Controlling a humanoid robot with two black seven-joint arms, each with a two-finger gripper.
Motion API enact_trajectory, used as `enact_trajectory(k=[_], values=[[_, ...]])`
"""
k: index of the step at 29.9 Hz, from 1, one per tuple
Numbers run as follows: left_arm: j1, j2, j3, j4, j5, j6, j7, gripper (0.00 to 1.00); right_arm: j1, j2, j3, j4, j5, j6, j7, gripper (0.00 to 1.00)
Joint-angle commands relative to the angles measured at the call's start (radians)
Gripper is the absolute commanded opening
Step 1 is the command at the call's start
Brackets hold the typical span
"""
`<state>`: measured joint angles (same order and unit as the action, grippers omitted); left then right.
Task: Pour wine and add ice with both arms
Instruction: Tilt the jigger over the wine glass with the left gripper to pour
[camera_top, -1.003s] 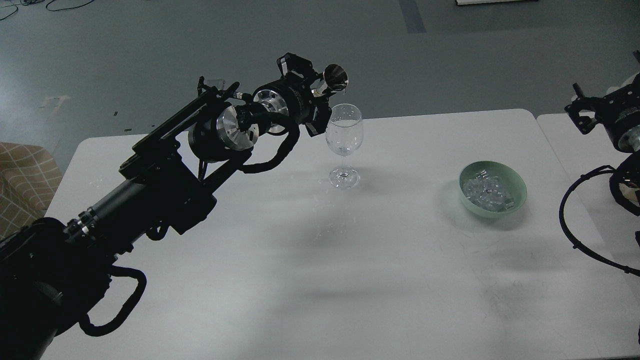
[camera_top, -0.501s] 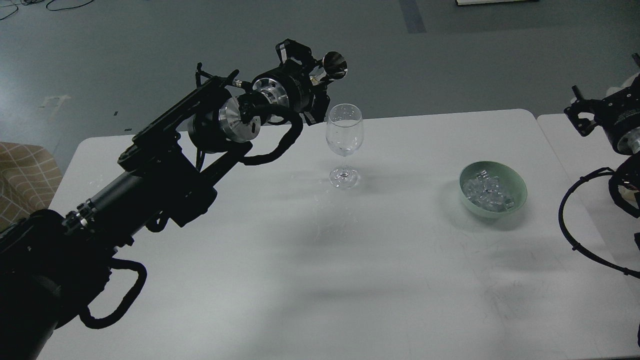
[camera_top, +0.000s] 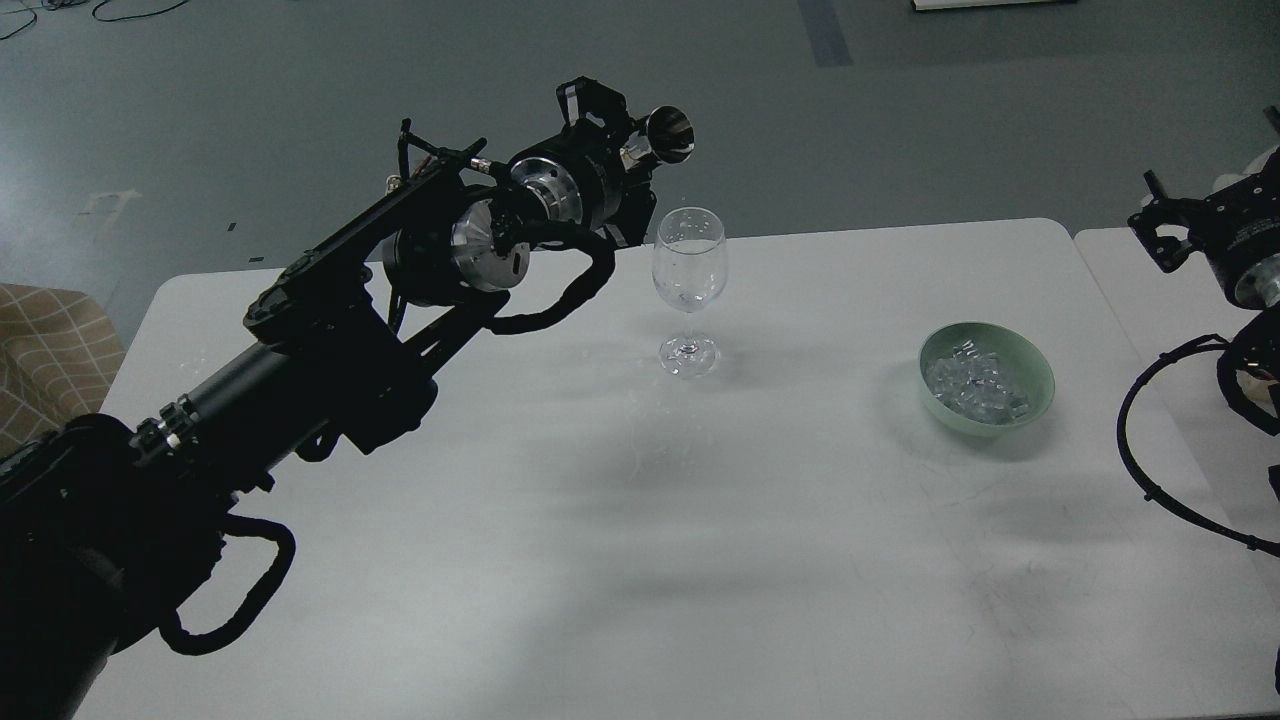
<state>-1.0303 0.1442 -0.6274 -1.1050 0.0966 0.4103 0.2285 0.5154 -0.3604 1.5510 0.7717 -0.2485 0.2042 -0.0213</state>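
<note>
A clear stemmed wine glass (camera_top: 688, 270) stands upright at the back middle of the white table (camera_top: 640, 560). My left gripper (camera_top: 640, 152) is up and to the left of the glass rim. It is shut on a small shiny metal cup (camera_top: 670, 135) that lies tilted with its mouth toward the glass. The ice (camera_top: 975, 387) is a heap of small clear cubes in a pale green bowl (camera_top: 1035, 378) to the right. My right gripper (camera_top: 1163, 232) is at the far right edge, away from the bowl, dark and small.
A second white table (camera_top: 1130, 280) adjoins on the right, under my right arm and its looped black cable (camera_top: 1135, 450). A tan checked seat (camera_top: 50, 350) stands at the left edge. Grey floor lies beyond the table's back edge.
My left gripper has lifted the metal cup slightly up and back from the glass rim, and the left forearm has shifted a little. The right arm has barely moved.
</note>
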Motion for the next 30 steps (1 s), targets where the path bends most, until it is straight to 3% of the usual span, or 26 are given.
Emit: enact_trajectory(k=[1,30], values=[[-0.001,0.0,0.0,0.001,0.003,-0.001,0.002,0.34,0.0,0.0,0.0,0.001,0.0,0.0,0.0,1.0],[-0.017,-0.011,0.044,0.004,0.143,-0.021,-0.004,0.34,-0.003,0.0,0.0,-0.002,0.0,0.011,0.0,1.0]])
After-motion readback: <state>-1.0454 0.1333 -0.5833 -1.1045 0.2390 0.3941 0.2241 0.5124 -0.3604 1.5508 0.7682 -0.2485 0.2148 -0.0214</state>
